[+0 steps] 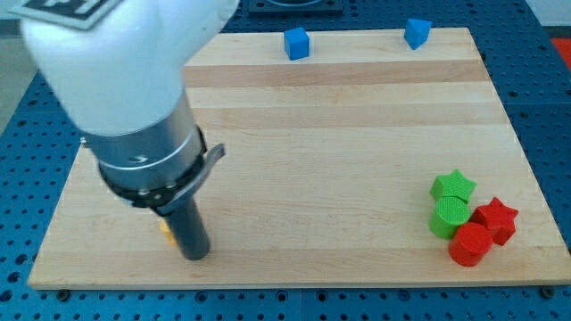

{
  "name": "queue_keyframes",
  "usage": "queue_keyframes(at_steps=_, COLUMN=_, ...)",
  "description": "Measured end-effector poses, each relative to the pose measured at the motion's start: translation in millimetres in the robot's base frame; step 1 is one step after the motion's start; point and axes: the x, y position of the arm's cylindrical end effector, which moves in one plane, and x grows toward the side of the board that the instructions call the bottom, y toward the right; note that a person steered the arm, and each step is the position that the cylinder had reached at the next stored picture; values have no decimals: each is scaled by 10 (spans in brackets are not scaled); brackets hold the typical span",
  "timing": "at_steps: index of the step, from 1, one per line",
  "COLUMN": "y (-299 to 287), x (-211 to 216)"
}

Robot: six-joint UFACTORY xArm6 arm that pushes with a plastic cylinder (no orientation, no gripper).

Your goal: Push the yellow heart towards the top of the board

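On the pale wooden board I count two blue blocks, a cube and an angular one, at the view's top edge. At lower right cluster one green star, one green cylinder, one red star and one red cylinder. My tip, a bare rod holding nothing, stands at lower left, touching one yellow block, mostly hidden, shape indeterminable.

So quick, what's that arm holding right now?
Nothing: no gripper, only a rod. My tip rests on the board, touching a mostly hidden yellow block, presumably the heart.
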Motion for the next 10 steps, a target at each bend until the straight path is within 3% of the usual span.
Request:
queue_keyframes(at_steps=1, y=-183, x=-12)
queue_keyframes(at_steps=6, y=-566, x=-920)
queue_keyframes(at_steps=9, y=78, x=-1490)
queue_keyframes(at_steps=10, y=142, x=-1874)
